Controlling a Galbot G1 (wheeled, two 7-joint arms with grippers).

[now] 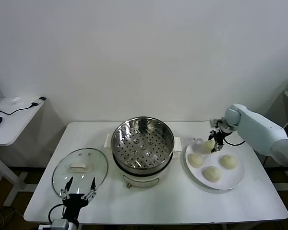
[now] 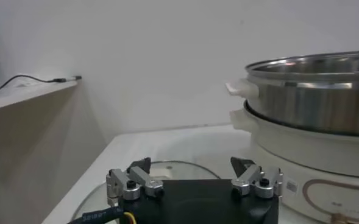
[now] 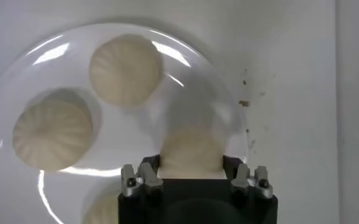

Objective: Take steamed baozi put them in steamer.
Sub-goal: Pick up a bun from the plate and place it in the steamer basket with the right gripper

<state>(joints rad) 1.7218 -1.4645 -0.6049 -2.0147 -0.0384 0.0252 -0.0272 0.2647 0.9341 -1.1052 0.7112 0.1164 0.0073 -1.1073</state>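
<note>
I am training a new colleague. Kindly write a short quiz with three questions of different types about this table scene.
1. True or false: the steamer already holds a baozi.
2. Multiple choice: the right gripper is closed on a) the glass lid, b) a baozi, c) nothing.
3. Short answer: how many baozi lie free on the white plate?

Key
1. False; its perforated tray is bare.
2. b; the fingers press its sides.
3. Three. The left gripper waits open near the lid.
</note>
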